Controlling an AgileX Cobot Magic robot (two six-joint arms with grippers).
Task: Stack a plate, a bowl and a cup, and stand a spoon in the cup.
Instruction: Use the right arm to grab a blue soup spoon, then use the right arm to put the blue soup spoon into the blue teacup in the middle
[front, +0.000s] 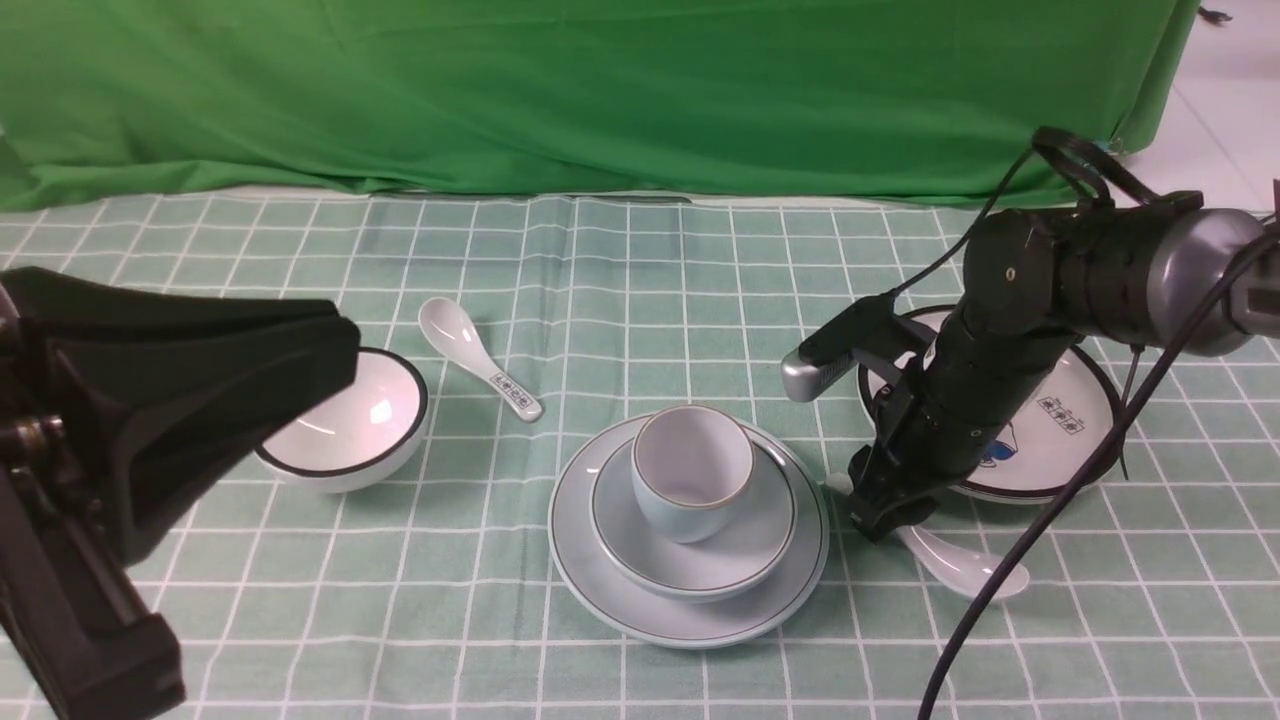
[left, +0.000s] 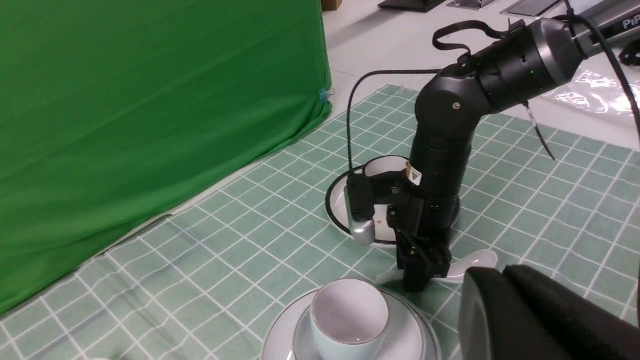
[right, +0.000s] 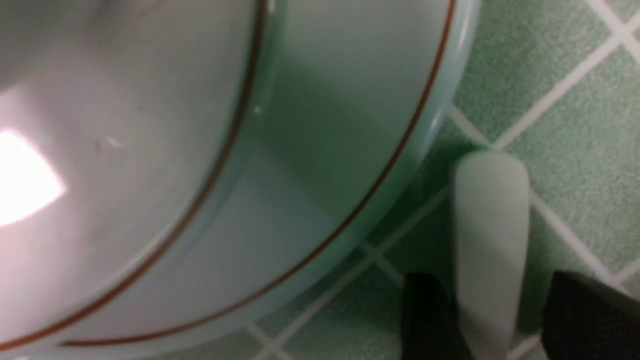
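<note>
The pale blue-green plate (front: 690, 615) lies mid-table with the bowl (front: 745, 545) on it and the cup (front: 692, 470) upright in the bowl; the stack also shows in the left wrist view, where the cup (left: 350, 317) is empty. The plain white spoon (front: 965, 570) lies flat on the cloth just right of the plate. My right gripper (front: 880, 520) points down over its handle. In the right wrist view the spoon handle (right: 492, 215) lies between the fingers (right: 430, 320) with gaps beside it, so the gripper (right: 492, 300) is open. My left gripper (front: 335, 350) hovers at the left, shut and empty.
A white black-rimmed bowl (front: 340, 430) sits left, partly behind my left gripper. A spoon with a printed handle (front: 485, 370) lies behind it. A white black-rimmed plate with a blue drawing (front: 1055, 430) lies behind my right arm. Green cloth hangs at the back.
</note>
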